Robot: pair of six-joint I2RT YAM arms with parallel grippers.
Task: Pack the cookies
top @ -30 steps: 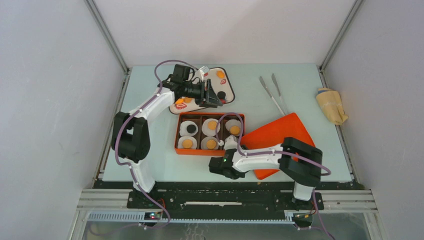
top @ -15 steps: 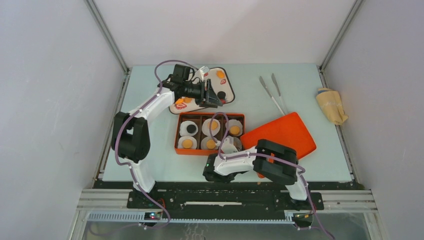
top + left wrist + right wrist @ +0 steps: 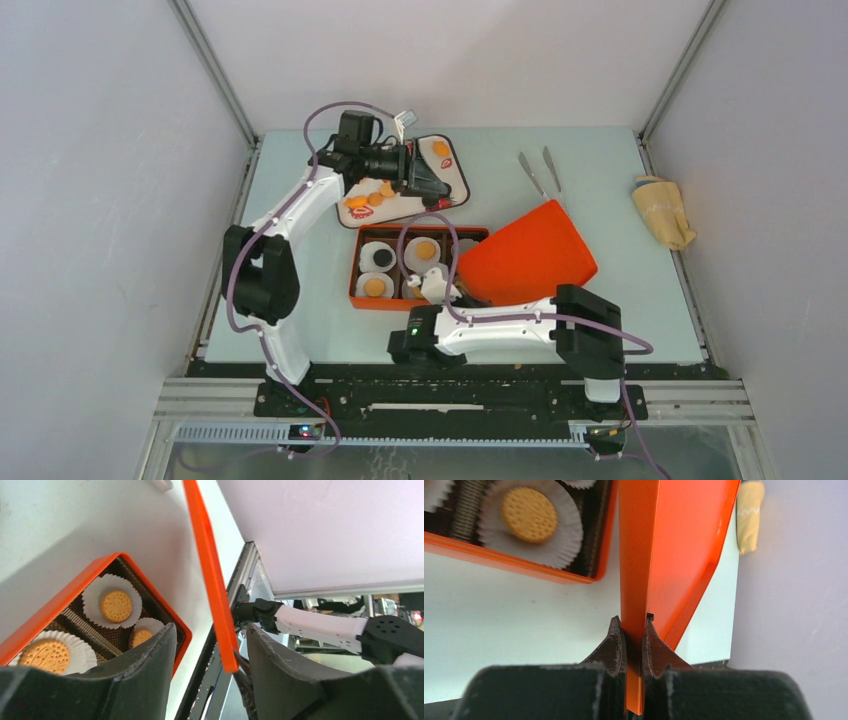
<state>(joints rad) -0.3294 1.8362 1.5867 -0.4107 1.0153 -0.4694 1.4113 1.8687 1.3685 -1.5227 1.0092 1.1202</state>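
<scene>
On the pale table (image 3: pixel 620 300), cookies (image 3: pixel 425 250) lie in the centre box (image 3: pixel 353 270) and on the tray (image 3: pixel 400 210) above it, where the left gripper (image 3: pixel 440 190) hangs half open, empty; the right gripper (image 3: pixel 635 640) pinches the tilted lid (image 3: pixel 525 250) by its edge, centre right.

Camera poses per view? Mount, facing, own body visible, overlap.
Top external: fixed above and behind, looking down on the table; left arm and right arm show whole.
Left wrist: on the left arm, facing past its open left end effector toward the orange box, the tilted lid and the right arm.
Right wrist: looks along the right end effector, shut on the lid's edge, toward the cookies.
Shared: both wrist views show lid and box.
</scene>
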